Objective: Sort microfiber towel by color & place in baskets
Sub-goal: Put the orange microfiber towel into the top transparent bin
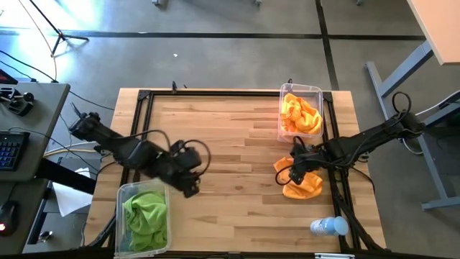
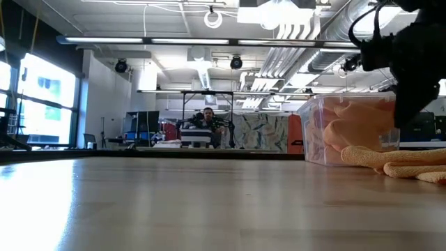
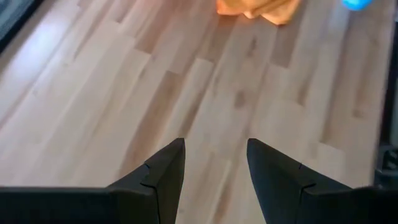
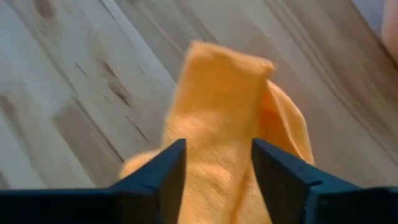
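Orange towels (image 1: 300, 115) fill the clear basket (image 1: 318, 92) at the far right of the wooden bench (image 1: 237, 144), and more orange cloth (image 1: 300, 185) lies loose on the boards just in front of it. The right hand (image 1: 296, 167) hangs over that loose heap, its fingers (image 4: 158, 177) apart with cloth showing between them. Lime green towels (image 1: 145, 211) sit in the second basket (image 1: 122, 190) at the near left. Beside it the left hand (image 1: 188, 183) hovers, fingers apart, holding nothing.
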